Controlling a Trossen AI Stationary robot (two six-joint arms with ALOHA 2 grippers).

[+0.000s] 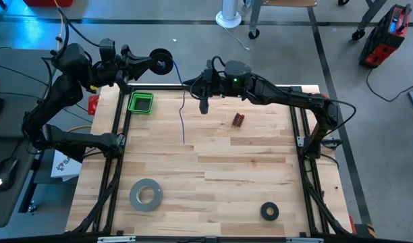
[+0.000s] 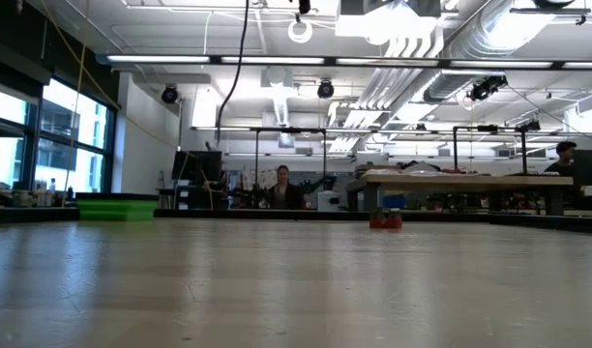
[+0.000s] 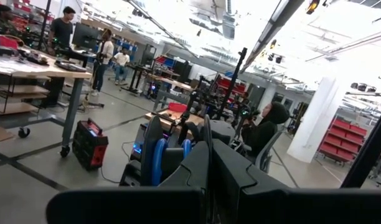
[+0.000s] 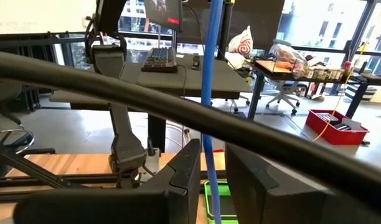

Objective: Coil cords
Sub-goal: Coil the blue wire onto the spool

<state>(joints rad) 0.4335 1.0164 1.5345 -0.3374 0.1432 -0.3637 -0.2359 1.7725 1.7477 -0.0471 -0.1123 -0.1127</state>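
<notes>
- Two grippers work at the table's far edge: left gripper [image 1: 147,63] clamps the black spool [image 1: 162,62].
- Right gripper [image 1: 204,102] pinches the blue cord [image 1: 181,115] hanging to the table [image 1: 247,169].

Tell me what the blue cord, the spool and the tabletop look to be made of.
Blue cord: likely plastic-jacketed wire, smooth, hanging limp and thin.
Spool: looks like hard black plastic, matte round flanges.
Tabletop: pale wood, with visible plank joints and grain, low sheen.
</notes>
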